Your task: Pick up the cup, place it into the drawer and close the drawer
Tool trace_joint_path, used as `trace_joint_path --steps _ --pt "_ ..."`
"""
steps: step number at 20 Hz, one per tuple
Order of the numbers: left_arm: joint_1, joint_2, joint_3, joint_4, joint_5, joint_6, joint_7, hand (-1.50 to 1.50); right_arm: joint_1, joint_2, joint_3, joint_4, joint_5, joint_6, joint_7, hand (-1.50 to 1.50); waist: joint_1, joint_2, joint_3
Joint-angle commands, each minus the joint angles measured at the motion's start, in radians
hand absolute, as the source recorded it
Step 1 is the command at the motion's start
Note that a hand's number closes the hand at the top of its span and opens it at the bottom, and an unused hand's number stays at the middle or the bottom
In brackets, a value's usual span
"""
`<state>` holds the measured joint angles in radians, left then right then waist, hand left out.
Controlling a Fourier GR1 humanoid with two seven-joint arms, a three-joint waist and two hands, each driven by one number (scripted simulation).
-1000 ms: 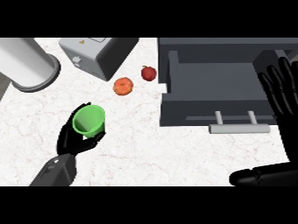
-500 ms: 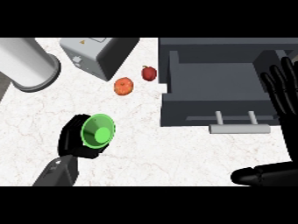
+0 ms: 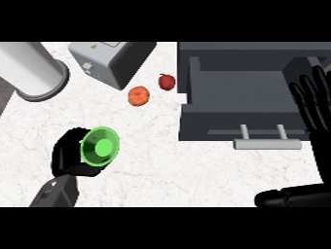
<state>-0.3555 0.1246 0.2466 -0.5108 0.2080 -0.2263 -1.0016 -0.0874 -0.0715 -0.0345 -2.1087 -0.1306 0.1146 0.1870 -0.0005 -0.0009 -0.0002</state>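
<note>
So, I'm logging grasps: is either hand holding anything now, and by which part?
The left hand holds the green cup, fingers curled round its side. The right hand, at the view's right, is open and holds nothing.

Plainly a kitchen: white marbled counter (image 3: 168, 170), toaster (image 3: 111, 61) on it, red apple (image 3: 167, 81) and orange fruit (image 3: 138, 96) just right of the toaster, open grey drawer (image 3: 190, 99) farther right.

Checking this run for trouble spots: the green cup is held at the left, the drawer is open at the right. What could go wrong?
1. The cup in the left robot hand must cross to the drawer; a low carry might clip its front wall or handle.
2. The apple and orange fruit lie beside the drawer's left wall and could get knocked.
</note>
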Motion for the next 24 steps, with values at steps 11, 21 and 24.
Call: trace_joint_path --steps 11,21,24 --pt "0.013 -0.033 -0.142 -0.590 0.063 -0.020 0.355 1.50 -0.027 -0.011 -0.025 0.027 -0.034 0.006 0.021 -1.50 0.012 -0.005 0.002" --pt "-0.071 -0.121 -0.222 -0.895 0.092 0.179 0.689 1.50 -0.013 -0.032 -0.059 0.035 -0.049 0.025 0.005 -1.50 0.001 -0.001 0.001" --pt "-0.171 -0.106 -0.213 -0.934 0.078 0.243 0.781 1.50 0.003 -0.026 -0.052 0.020 -0.047 0.027 -0.005 -1.50 -0.003 -0.001 0.001"
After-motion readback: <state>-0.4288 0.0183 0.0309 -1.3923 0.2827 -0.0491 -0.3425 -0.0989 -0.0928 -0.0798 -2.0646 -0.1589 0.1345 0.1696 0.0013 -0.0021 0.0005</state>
